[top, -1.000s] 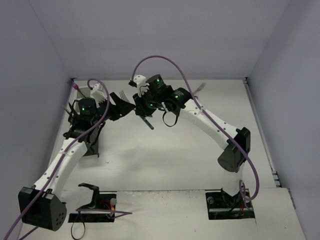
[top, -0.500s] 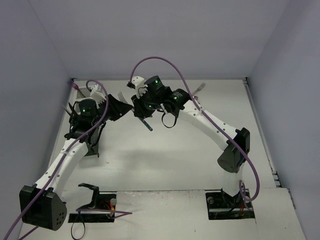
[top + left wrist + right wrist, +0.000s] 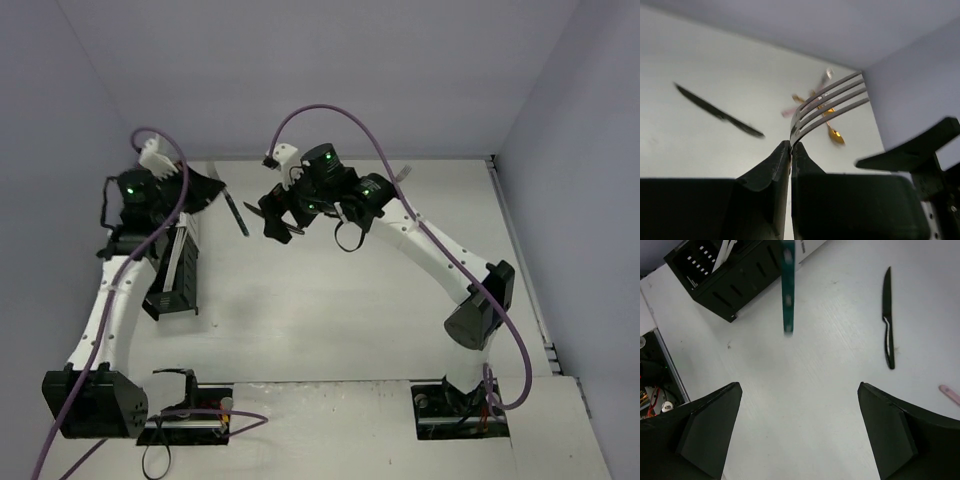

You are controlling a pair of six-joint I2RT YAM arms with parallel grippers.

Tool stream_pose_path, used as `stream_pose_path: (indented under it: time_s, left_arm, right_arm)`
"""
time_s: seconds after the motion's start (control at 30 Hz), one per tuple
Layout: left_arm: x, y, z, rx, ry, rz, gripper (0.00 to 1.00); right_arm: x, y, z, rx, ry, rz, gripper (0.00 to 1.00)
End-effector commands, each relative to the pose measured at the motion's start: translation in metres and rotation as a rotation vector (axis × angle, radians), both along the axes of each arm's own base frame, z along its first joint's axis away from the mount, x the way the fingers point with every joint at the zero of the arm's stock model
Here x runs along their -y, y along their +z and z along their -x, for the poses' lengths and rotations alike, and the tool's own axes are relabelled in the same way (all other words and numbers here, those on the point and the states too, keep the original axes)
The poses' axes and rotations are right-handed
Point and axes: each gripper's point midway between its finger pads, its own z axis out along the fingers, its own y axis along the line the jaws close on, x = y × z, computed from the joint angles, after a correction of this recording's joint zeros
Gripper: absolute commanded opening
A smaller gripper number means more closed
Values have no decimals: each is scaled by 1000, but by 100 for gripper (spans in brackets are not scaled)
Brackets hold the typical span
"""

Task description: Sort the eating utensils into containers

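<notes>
— What do we hold on the left?
— Our left gripper (image 3: 791, 145) pinches a silver fork (image 3: 832, 102), its tines sticking out past the fingertips.
— And on the right?
— Our right gripper (image 3: 800, 430) gapes wide, gripping nothing. We see a blurred teal handle (image 3: 787, 290) ahead, midway between the jaws, and a black knife (image 3: 887, 320) out toward one finger.

**White shells, black joints, purple cables**

The left arm (image 3: 105, 310) and the right arm (image 3: 430, 250) wore white shells between black joint housings, and each wrist housing showed a small green light (image 3: 325, 157). A purple cable (image 3: 335, 112) arched over each arm. Red wiring showed at the black bases (image 3: 460, 412). The right fingers (image 3: 710, 425) and left fingers (image 3: 765, 172) were matte black wedges.
</notes>
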Motion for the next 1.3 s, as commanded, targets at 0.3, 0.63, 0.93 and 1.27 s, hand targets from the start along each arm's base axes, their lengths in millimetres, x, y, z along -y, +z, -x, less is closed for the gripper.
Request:
stream_pose_path:
  time_s: [0.3, 0.63, 0.93, 1.27]
  left_arm:
    - [-197, 160, -99, 496, 381, -349, 0]
    - [-223, 124, -160, 493, 362, -340, 0]
    - [-233, 90, -186, 471, 354, -367, 0]
    - [-227, 74, -183, 448, 321, -377, 0]
  right_arm:
    - [70, 40, -44, 74, -137, -86, 100]
    - [83, 25, -51, 65, -143, -54, 100]
    - [91, 14, -54, 42, -152, -43, 100]
    - [93, 12, -57, 40, -158, -38, 100]
